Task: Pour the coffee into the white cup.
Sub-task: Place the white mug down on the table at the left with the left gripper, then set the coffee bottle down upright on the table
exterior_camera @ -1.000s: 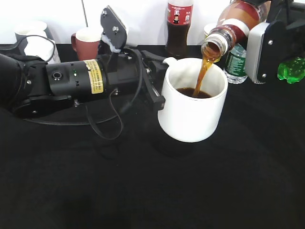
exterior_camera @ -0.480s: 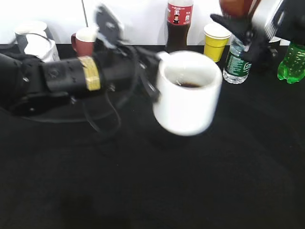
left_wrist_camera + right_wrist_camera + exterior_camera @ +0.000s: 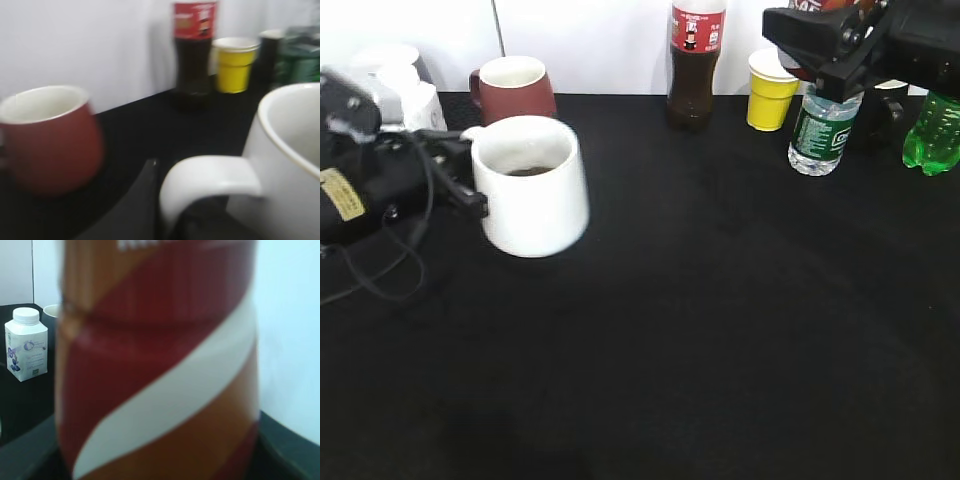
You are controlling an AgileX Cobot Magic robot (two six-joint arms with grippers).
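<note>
Two hands: left gripper pinches the white cup's handle at 9 o'clock; right gripper hugs the coffee at 1 o'clock.
Danger: a quick move could slosh the cup.

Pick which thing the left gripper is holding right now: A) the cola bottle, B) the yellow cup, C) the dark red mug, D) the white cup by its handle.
D: the left gripper closes on the loop handle of the white cup, which has dark coffee inside; the dark red mug stands free behind it.
</note>
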